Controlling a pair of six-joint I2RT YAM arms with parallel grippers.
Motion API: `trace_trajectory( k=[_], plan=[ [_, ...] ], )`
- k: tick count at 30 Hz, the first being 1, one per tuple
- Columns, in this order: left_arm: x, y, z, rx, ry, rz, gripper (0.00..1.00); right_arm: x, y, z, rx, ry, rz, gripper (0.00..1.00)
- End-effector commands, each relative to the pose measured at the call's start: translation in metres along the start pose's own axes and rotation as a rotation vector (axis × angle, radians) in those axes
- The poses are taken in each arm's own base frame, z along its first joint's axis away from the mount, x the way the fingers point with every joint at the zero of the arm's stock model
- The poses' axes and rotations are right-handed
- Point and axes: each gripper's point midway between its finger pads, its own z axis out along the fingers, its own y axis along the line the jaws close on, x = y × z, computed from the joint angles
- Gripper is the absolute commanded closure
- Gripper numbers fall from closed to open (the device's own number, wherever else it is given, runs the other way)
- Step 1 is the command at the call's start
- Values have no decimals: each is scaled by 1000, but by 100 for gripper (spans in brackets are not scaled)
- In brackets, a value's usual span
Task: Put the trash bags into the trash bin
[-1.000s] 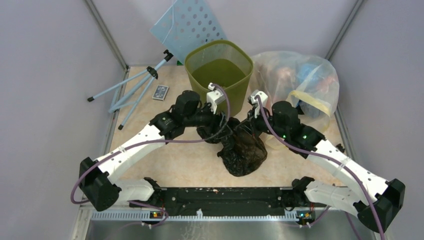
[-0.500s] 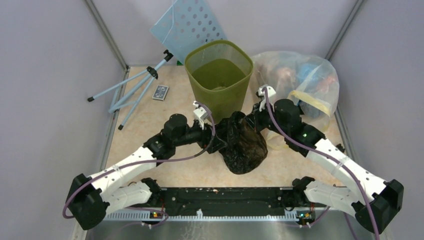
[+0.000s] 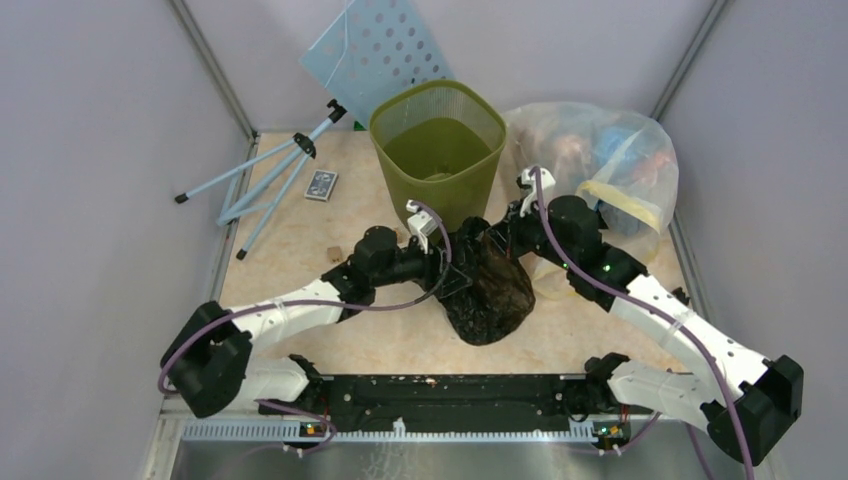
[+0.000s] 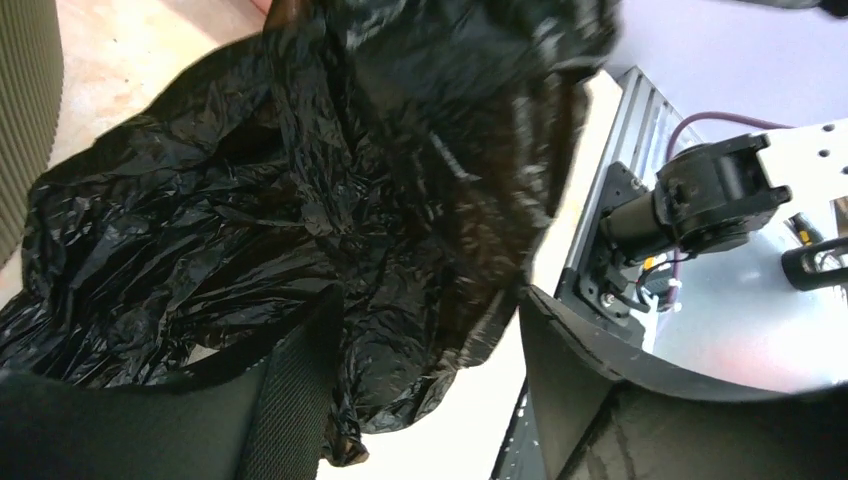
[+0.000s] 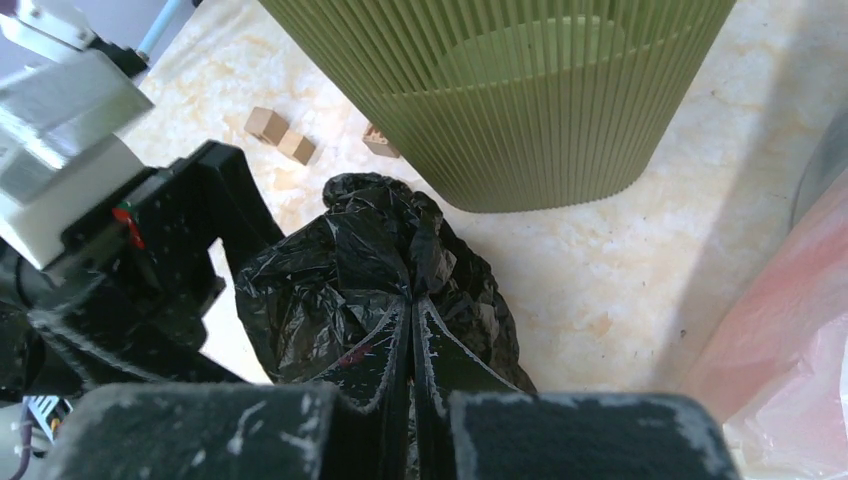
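Returning left gripper (image 4: 425,330) to bag (image 3: 490,295), jaws apart astride a fold | right gripper (image 5: 412,320) pinched shut on bag top | bag on surface, not in bin (image 3: 470,190); lift likely next

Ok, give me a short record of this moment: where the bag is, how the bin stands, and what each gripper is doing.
black bag: crumpled, in front of the trash bin, outside it
trash bin: upright, behind the bag
left gripper: open, fingers either side of a fold of the bag
right gripper: shut on the bag's upper part
nearby: clear bag of rubbish right of the bin
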Motion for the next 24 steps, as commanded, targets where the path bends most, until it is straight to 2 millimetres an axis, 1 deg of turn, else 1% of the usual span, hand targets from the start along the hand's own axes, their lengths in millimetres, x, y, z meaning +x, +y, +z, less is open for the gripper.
trace_trajectory(
  k=[1, 2, 4, 5, 6, 8, 9, 11, 13, 14, 15, 17, 18, 21, 24],
  plan=[
    [-11, -10, 14, 78, -51, 14, 38, -14, -9, 0, 37, -71, 33, 100],
    [-12, -9, 18, 90, -58, 18, 49, -13, -13, 0, 60, -77, 39, 100],
    [-16, -7, 23, 86, -63, 39, 74, -14, -31, -2, 146, -100, 54, 100],
    [-18, -1, 24, 47, -54, 41, 90, -16, -40, -4, 195, -118, 59, 100],
    [-20, 7, 24, -7, -43, 44, 99, -19, -52, -7, 256, -138, 61, 100],
    [-24, 26, 20, -142, -11, 22, 100, -25, -71, -14, 355, -185, 53, 100],
    [-28, 32, 16, -193, 6, 22, 100, -28, -78, -17, 394, -208, 42, 100],
    [-30, 37, 9, -252, 58, 25, 100, -35, -93, -23, 473, -257, 22, 100],
    [-31, 39, 1, -286, 116, 23, 100, -40, -103, -25, 534, -283, 4, 100],
    [-34, 38, -2, -301, 133, 24, 100, -41, -107, -24, 556, -284, -4, 99],
    [-36, 39, -6, -320, 152, 19, 100, -42, -108, -22, 565, -279, -15, 90],
    [-41, 44, -10, -366, 178, 2, 100, -40, -106, -16, 548, -247, -36, 60],
    [-45, 45, -13, -378, 190, -9, 100, -39, -101, -13, 522, -225, -44, 51],
    [-56, 45, -5, -371, 217, -45, 100, -37, -80, -11, 394, -197, -68, 37],
    [-66, 37, 8, -318, 218, -95, 100, -32, -66, -22, 309, -218, -76, 27]
  ],
)
